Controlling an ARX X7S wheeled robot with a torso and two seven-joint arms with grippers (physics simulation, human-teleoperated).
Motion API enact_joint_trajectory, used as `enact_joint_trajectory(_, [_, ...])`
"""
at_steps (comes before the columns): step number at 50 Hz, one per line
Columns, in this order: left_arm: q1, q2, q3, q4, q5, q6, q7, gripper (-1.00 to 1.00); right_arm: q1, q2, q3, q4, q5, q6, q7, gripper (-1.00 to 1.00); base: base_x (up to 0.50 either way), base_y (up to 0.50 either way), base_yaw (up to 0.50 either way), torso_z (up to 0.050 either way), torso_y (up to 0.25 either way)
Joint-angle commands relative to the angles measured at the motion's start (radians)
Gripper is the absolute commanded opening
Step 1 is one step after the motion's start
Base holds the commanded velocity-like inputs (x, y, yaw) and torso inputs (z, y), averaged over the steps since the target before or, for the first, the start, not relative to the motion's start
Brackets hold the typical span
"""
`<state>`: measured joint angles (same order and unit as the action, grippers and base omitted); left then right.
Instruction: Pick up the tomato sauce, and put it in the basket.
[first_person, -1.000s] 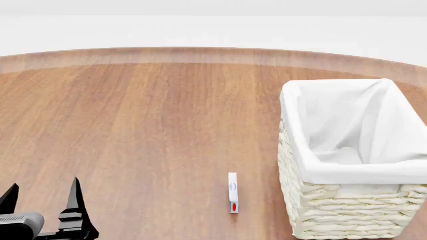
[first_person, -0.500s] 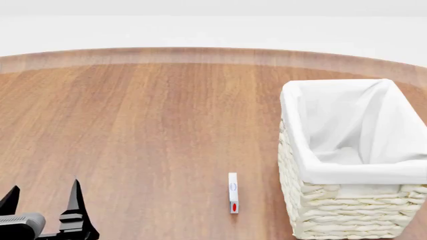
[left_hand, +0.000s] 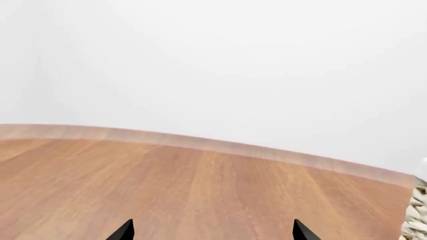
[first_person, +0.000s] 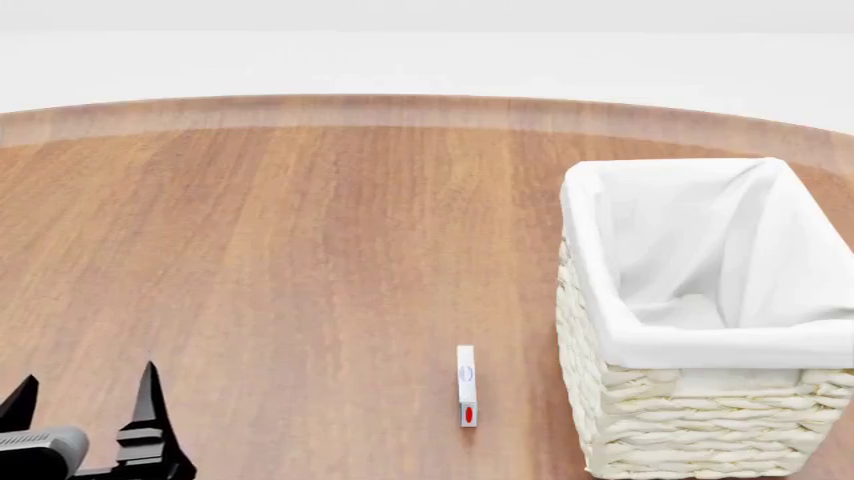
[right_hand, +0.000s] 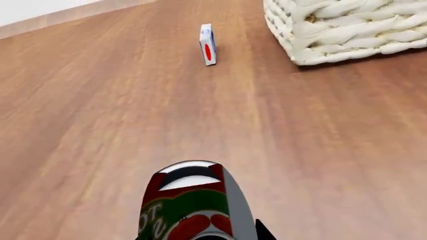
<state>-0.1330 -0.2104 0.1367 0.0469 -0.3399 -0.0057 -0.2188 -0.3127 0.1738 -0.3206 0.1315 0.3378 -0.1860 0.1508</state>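
Note:
The tomato sauce (right_hand: 190, 205), a red-labelled can with a green band and a silver top, fills the near part of the right wrist view. It sits between the jaws of my right gripper (right_hand: 200, 235), with one black fingertip (right_hand: 263, 233) against its side, above the wooden table. The right gripper and the can are out of the head view. The basket (first_person: 707, 345), cream wicker with a white lining, stands at the table's right, and its woven wall (right_hand: 340, 30) lies ahead of the can. My left gripper (first_person: 84, 388) hangs open and empty at the lower left.
A small white box with a red dot (first_person: 466, 385) stands upright on the table just left of the basket, and the same box (right_hand: 207, 44) lies ahead of the can. The table's curved far edge (first_person: 427, 108) runs in front of a white wall.
In the head view my left gripper has sunk very slightly. The basket and the small white box have not moved.

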Motion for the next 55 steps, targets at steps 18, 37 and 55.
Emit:
enact_joint_trajectory(18, [-0.003,-0.007,0.005,-0.030,-0.015,0.014,-0.006,1.00,0.252,0.007,-0.060,-0.074,-0.052,0.230,0.026,-1.00,0.00,0.00,0.00,0.000,0.001])
enact_joint_trajectory(37, [-0.005,-0.009,0.017,-0.028,-0.019,0.013,-0.013,1.00,0.397,0.012,-0.112,-0.104,-0.071,0.366,0.019,-1.00,0.00,0.00,0.00,0.000,0.000])
enact_joint_trajectory(55, [-0.005,-0.012,0.027,-0.024,-0.024,0.008,-0.023,1.00,0.567,0.025,-0.136,-0.177,-0.076,0.556,0.029,-1.00,0.00,0.00,0.00,0.000,0.001])
